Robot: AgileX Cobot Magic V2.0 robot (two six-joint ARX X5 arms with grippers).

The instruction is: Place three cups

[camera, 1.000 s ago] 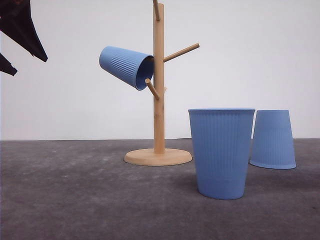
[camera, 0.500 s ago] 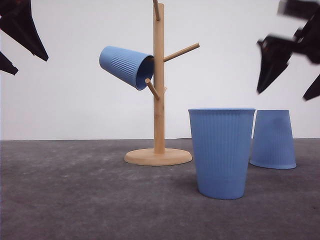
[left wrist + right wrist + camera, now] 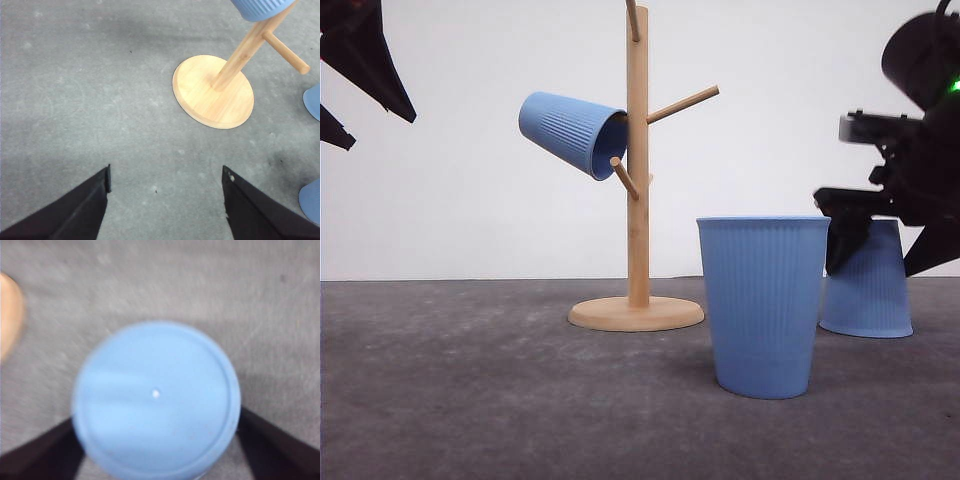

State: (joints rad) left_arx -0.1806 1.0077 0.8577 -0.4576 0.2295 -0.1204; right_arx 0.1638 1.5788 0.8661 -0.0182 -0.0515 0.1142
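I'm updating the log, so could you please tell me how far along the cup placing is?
One cup already hangs on the stand. The right hand straddles the upside-down cup, fingers on either side but not visibly closed. The upright cup stands untouched on the table. The left hand is open and empty. Two cups left.

Wooden peg stand (image 3: pixel 637 200): upright on round disc base (image 3: pixel 636 313), light unfinished wood, single post with short pegs angled upward on several sides. Stands on the bench (image 3: pixel 470 400), a dark grey, felt-like, finely speckled surface. Plain white wall (image 3: pixel 470 200) behind the bench. Base sits flat, no tilt.
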